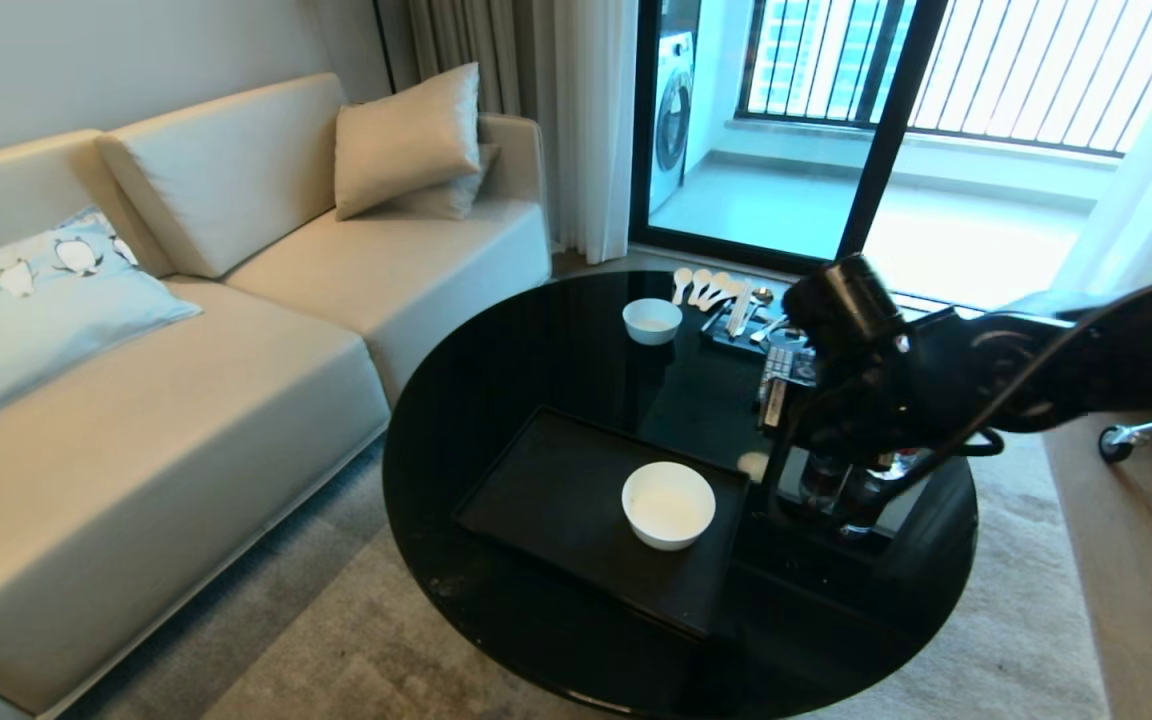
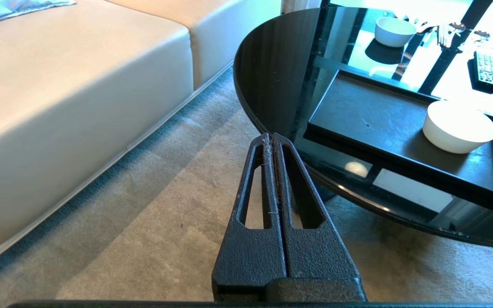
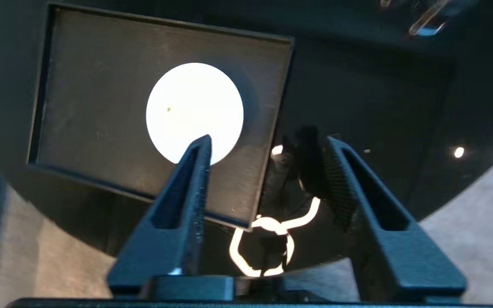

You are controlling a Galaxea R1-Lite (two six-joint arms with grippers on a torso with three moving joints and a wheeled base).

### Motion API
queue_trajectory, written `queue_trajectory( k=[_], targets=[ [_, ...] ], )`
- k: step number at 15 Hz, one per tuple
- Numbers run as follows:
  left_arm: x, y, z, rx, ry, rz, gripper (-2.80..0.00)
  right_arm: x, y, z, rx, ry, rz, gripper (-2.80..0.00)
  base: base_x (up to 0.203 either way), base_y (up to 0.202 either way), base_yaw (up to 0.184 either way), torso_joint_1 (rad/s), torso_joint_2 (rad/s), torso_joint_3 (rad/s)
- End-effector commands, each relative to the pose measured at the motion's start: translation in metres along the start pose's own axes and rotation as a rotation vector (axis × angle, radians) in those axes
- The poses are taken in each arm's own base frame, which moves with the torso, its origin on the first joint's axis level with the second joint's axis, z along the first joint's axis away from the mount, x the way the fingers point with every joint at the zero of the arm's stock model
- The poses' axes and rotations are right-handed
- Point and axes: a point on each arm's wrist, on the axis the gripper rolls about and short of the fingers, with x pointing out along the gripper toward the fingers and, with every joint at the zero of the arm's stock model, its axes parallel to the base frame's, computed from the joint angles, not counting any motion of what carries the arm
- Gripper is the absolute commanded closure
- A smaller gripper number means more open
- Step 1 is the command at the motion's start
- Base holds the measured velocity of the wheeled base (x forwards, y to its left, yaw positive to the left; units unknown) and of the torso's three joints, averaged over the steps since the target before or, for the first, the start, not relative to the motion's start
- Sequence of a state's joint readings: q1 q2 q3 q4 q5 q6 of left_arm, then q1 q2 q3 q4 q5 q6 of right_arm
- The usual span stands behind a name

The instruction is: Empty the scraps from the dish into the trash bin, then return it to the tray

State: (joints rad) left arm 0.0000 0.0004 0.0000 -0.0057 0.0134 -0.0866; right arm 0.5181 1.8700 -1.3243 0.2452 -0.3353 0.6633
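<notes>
dish [image 1: 668, 504] sits on tray [image 1: 556, 500], lower centre | right pincer [image 3: 268, 171] beside it, half open, empty | I risk clipping dish rim when retracting | left pincer [image 2: 273, 141] closed, parked

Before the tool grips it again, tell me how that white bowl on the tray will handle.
The white bowl looks glossy, so probably slippery. It appears empty and small, likely light. On the flat tray, a nudge would probably slide it, not tip it.

Black table setting against beige upholstery.
Plain white dish [image 1: 668, 504] on matte black tray [image 1: 546, 490], glossy black tabletop [image 1: 536, 340] beneath; beside the tabletop, beige sofa [image 1: 186, 400] bearing pale-blue penguin-print pillow [image 1: 26, 290].
</notes>
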Motion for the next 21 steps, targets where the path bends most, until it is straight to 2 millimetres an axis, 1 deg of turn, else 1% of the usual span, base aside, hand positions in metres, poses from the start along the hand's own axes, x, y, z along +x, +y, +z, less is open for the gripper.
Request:
queue_trajectory(
  k=[1, 3, 4, 7, 9, 11, 13, 15, 16, 19, 20, 21],
  targets=[
    [0.0, 0.0, 0.0, -0.001, -0.001, 0.0, 0.0, -0.068, -0.023, 0.009, -0.025, -0.106, 0.073, 0.0, 0.0, 0.0, 0.0, 0.0, 0.0, 0.0],
    [0.0, 0.0, 0.0, -0.001, -0.001, 0.0, 0.0, -0.111, -0.044, 0.009, -0.082, -0.183, 0.111, 0.0, 0.0, 0.0, 0.0, 0.0, 0.0, 0.0],
    [0.0, 0.0, 0.0, -0.001, -0.001, 0.0, 0.0, -0.133, -0.057, 0.005, -0.12, -0.222, 0.126, 0.0, 0.0, 0.0, 0.0, 0.0, 0.0, 0.0],
    [0.0, 0.0, 0.0, -0.001, -0.001, 0.0, 0.0, -0.184, -0.101, -0.019, -0.249, -0.332, 0.141, 0.0, 0.0, 0.0, 0.0, 0.0, 0.0, 0.0],
    [0.0, 0.0, 0.0, -0.001, -0.001, 0.0, 0.0, -0.213, -0.13, -0.039, -0.313, -0.414, 0.144, 0.0, 0.0, 0.0, 0.0, 0.0, 0.0, 0.0],
    [0.0, 0.0, 0.0, -0.001, -0.001, 0.0, 0.0, -0.229, -0.159, -0.065, -0.347, -0.469, 0.12, 0.0, 0.0, 0.0, 0.0, 0.0, 0.0, 0.0],
    [0.0, 0.0, 0.0, -0.001, -0.001, 0.0, 0.0, -0.232, -0.182, -0.093, -0.36, -0.488, 0.081, 0.0, 0.0, 0.0, 0.0, 0.0, 0.0, 0.0],
    [0.0, 0.0, 0.0, -0.001, -0.001, 0.0, 0.0, -0.226, -0.198, -0.118, -0.362, -0.49, 0.037, 0.0, 0.0, 0.0, 0.0, 0.0, 0.0, 0.0],
    [0.0, 0.0, 0.0, -0.001, -0.001, 0.0, 0.0, -0.219, -0.202, -0.126, -0.353, -0.481, -0.005, 0.0, 0.0, 0.0, 0.0, 0.0, 0.0, 0.0],
    [0.0, 0.0, 0.0, -0.001, -0.001, 0.0, 0.0, -0.186, -0.213, -0.148, -0.293, -0.527, -0.117, 0.0, 0.0, 0.0, 0.0, 0.0, 0.0, 0.0],
    [0.0, 0.0, 0.0, -0.001, -0.001, 0.0, 0.0, -0.173, -0.218, -0.16, -0.298, -0.548, -0.144, 0.0, 0.0, 0.0, 0.0, 0.0, 0.0, 0.0],
    [0.0, 0.0, 0.0, 0.0, -0.001, 0.0, 0.0, -0.165, -0.223, -0.171, -0.301, -0.593, -0.155, 0.0, 0.0, 0.0, 0.0, 0.0, 0.0, 0.0]
  ],
)
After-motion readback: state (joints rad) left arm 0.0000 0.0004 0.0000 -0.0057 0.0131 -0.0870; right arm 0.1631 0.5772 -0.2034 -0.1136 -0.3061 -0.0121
